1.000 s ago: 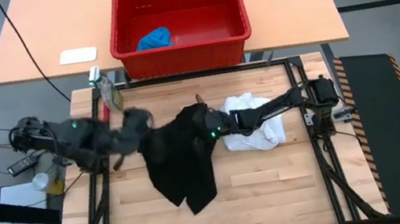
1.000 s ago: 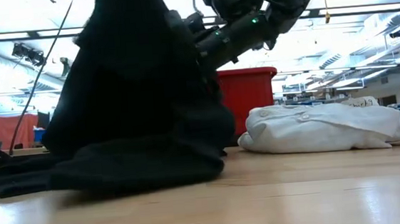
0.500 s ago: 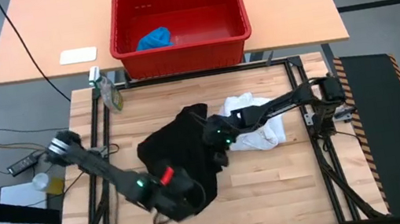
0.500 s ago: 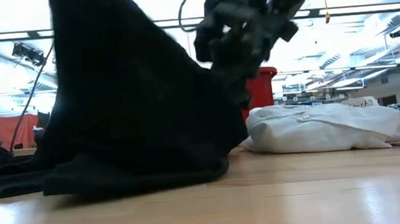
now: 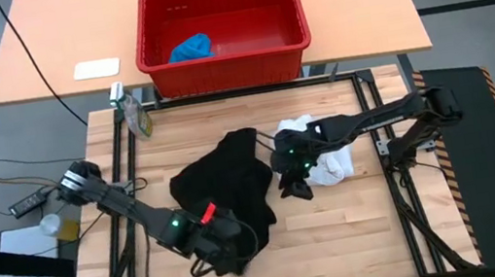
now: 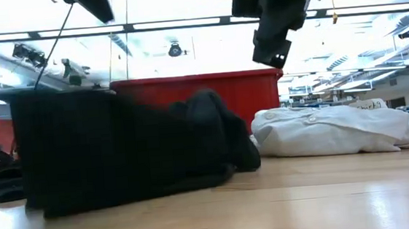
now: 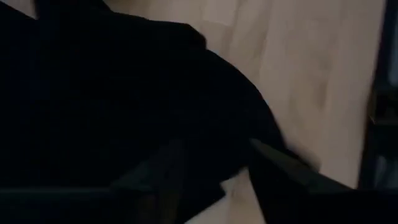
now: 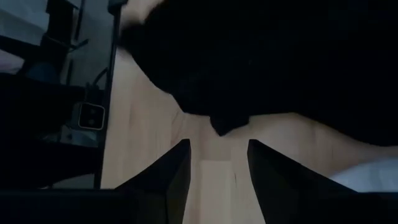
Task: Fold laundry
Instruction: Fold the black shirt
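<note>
The black garment point(image 5: 225, 186) lies heaped mid-table, just left of the white one point(image 5: 324, 156). The left gripper point(image 5: 230, 249) sits at its near edge, fingers parted, gripping nothing. The right gripper point(image 5: 293, 183) hovers beside it, parted, empty. The blue one point(image 5: 191, 47) lies in the basket point(image 5: 228, 73).

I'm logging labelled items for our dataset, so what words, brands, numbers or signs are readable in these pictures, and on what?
None can be read.
red basket: no lettering shows.
white card on the far table: blank as seen.
small bottle at the table's edge: any label is too small to read.
black garment, white garment, blue garment: no print or tags visible.
</note>
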